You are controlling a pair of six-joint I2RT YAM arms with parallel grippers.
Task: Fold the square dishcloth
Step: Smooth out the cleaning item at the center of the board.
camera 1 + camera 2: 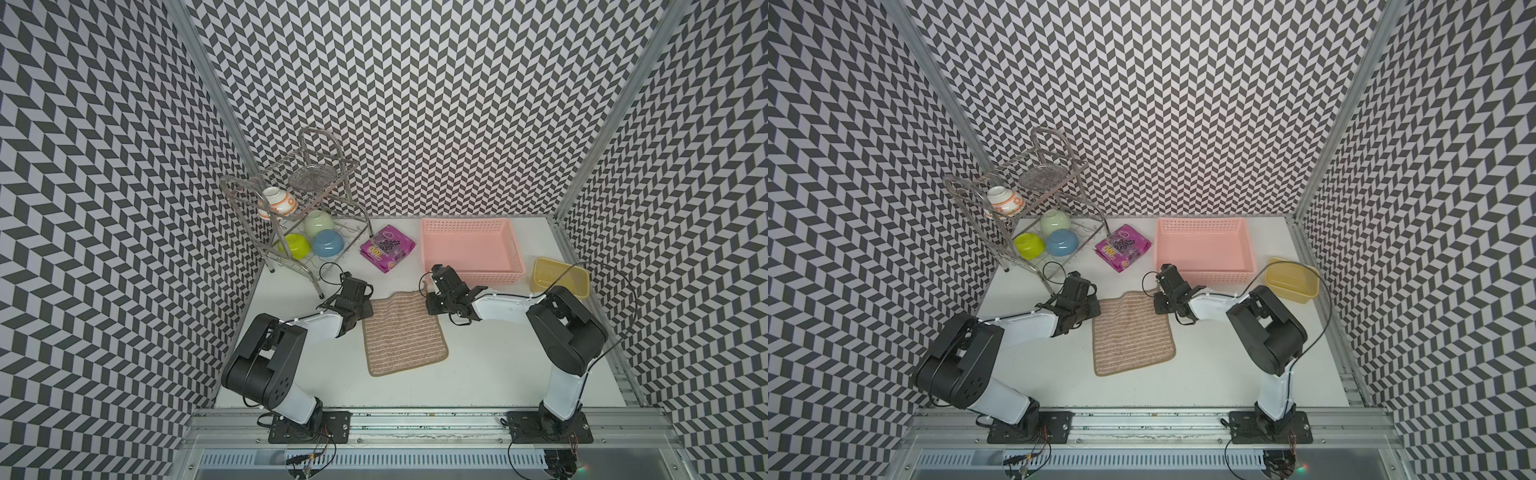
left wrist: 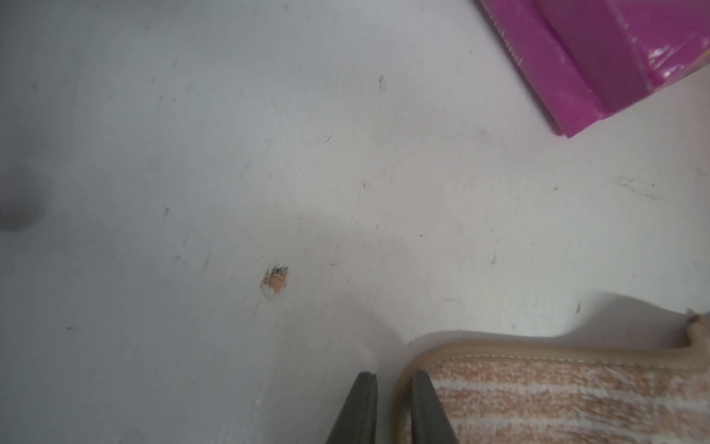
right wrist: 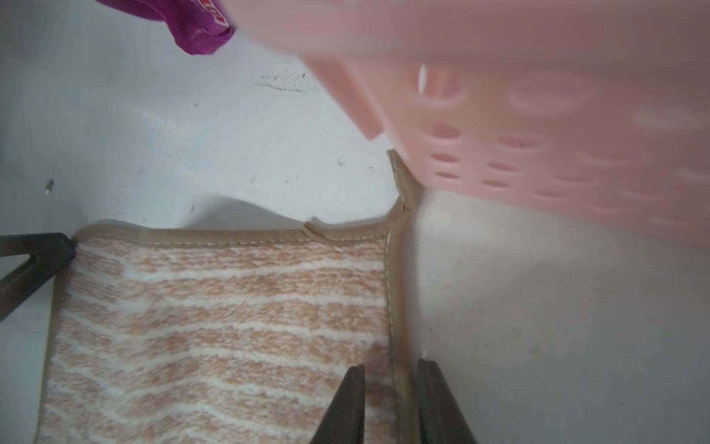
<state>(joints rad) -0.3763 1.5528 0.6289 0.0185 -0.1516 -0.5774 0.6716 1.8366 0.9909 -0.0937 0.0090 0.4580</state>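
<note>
Currently grasping: left gripper [image 2: 392,374] and right gripper [image 3: 391,365] straddle the square dishcloth [image 1: 405,332] at its upper hem, jaws nearly together, clamping indeterminate. Next: lift, fold toward lower frame.

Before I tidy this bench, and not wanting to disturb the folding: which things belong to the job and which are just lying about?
Job: square dishcloth; left gripper and right gripper, each closing on it near a far corner.

Lying about: pink basket, yellow tub, purple packet, dish rack, mesh dish, white-and-orange bowl, pale green bowl, lime bowl, blue bowl.
</note>
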